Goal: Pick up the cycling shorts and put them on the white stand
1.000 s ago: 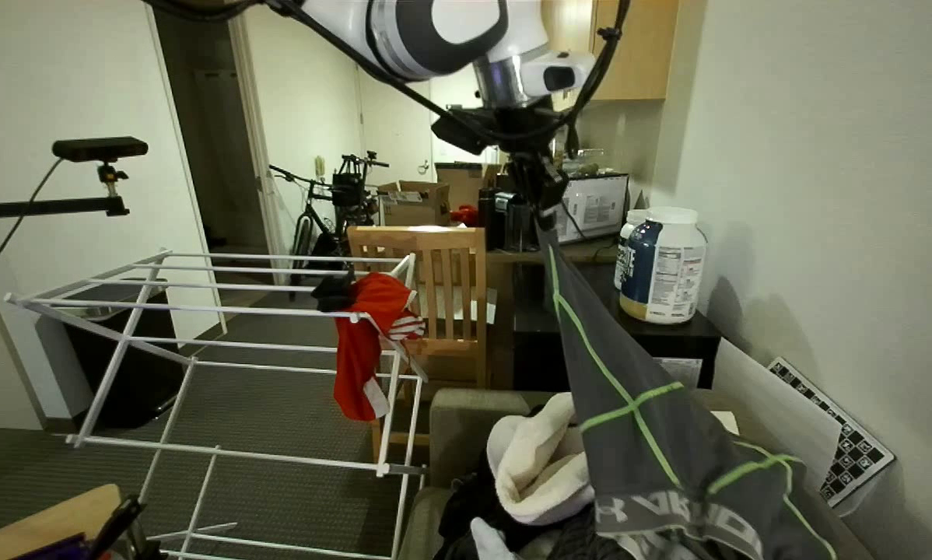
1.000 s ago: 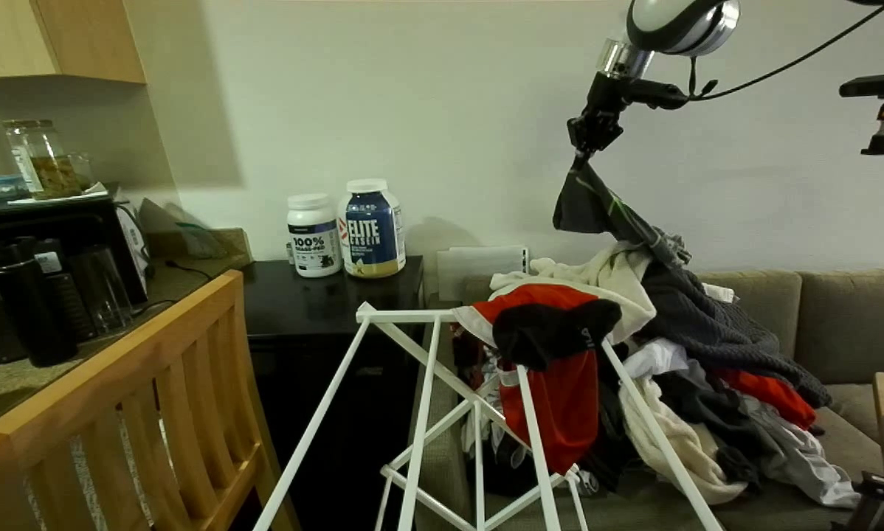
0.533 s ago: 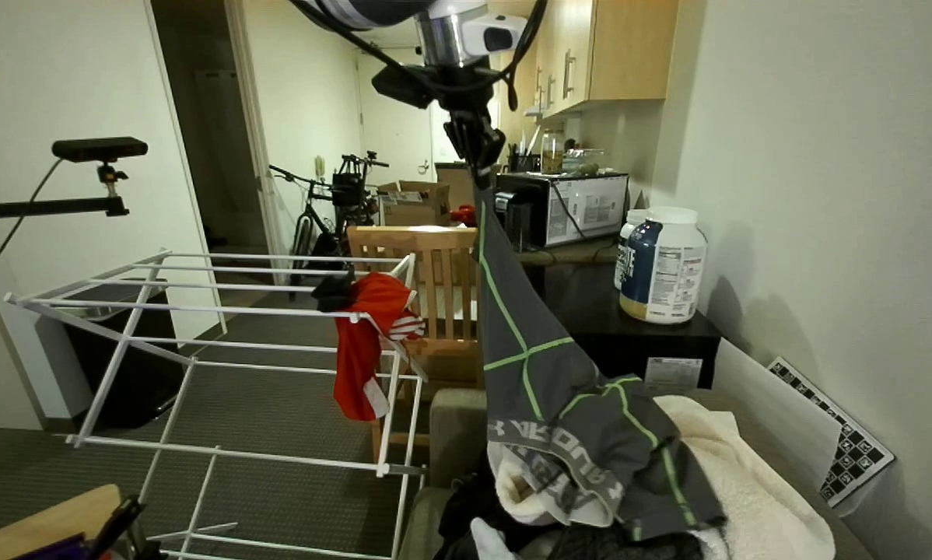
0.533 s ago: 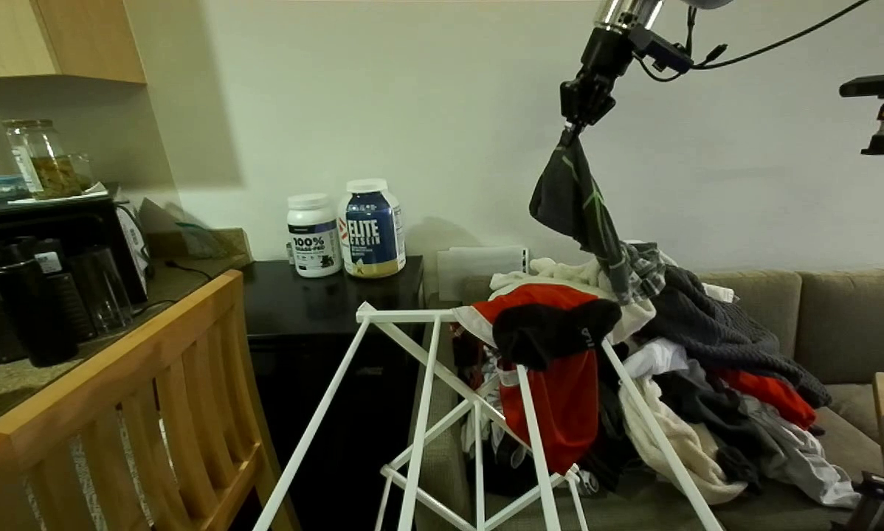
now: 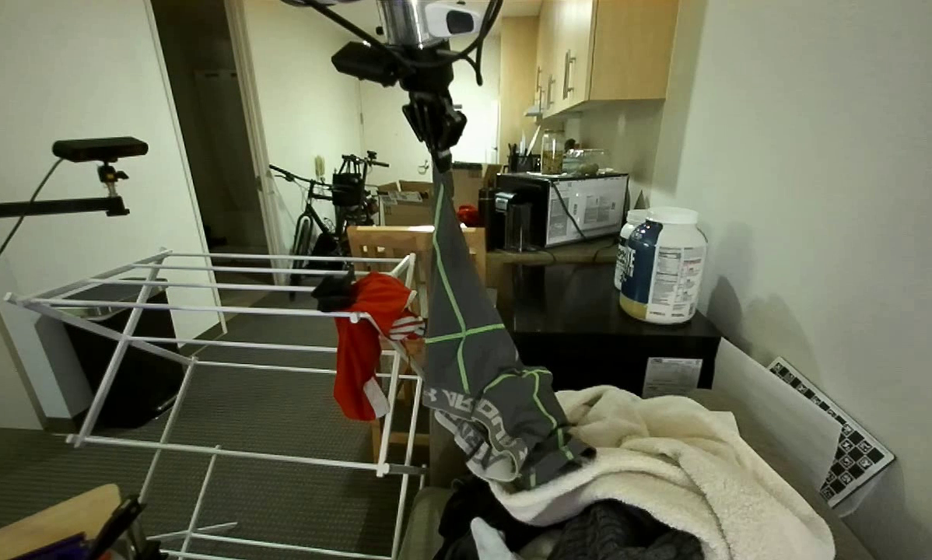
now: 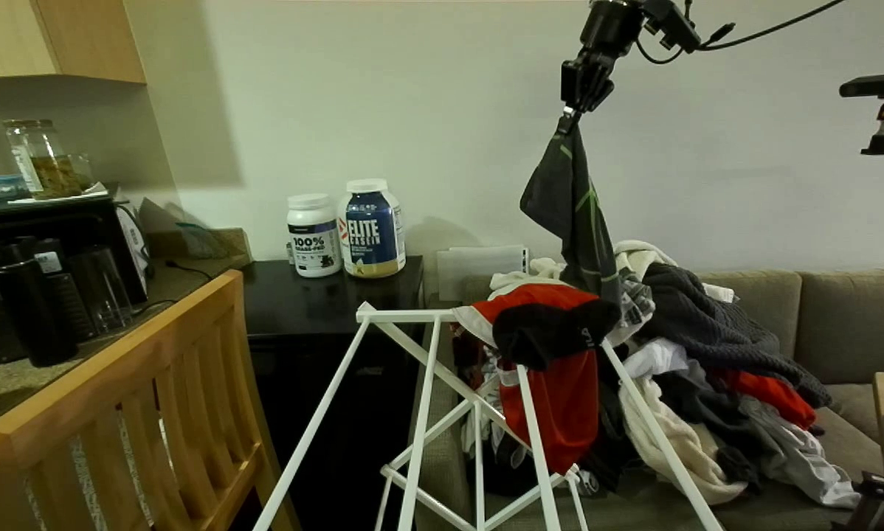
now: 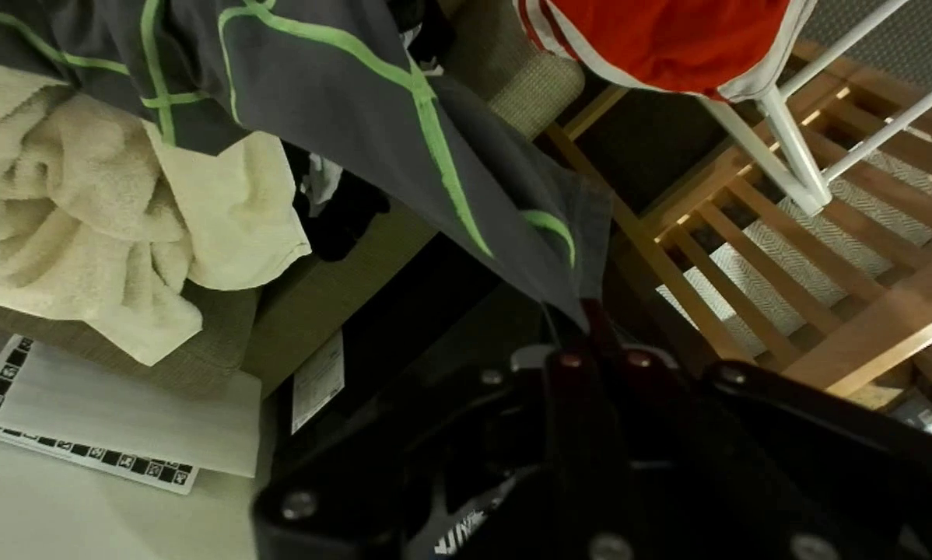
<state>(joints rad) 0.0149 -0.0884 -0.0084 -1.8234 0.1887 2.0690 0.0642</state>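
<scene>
1. From where I stand, the gripper (image 5: pixel 443 159) is pinched together on a corner of the grey shorts (image 5: pixel 478 358), probably by a leg, since the lettered waistband (image 5: pixel 474 407) dangles at the far end.
2. The shorts hang below the gripper at a slant, narrow up top and bunched lower down. I'd say they're held so high to carry all that length over the white rack (image 6: pixel 477 403).
3. Whether their bottom brushes the cream blanket (image 5: pixel 684 459) or hangs clear of it, I can't fairly tell; one simply overlaps the other to my eye.
4. The white rack stands near, the shorts not yet on it. Its close end bears a red garment (image 6: pixel 560 413) and a black cloth (image 6: pixel 541 332), draped as if to dry, so a spot farther along would likely suit better.
5. Beside it, a heap of clothes (image 6: pixel 730 346) lies on the sofa (image 6: pixel 855 317), perhaps laundry waiting its turn.
</scene>
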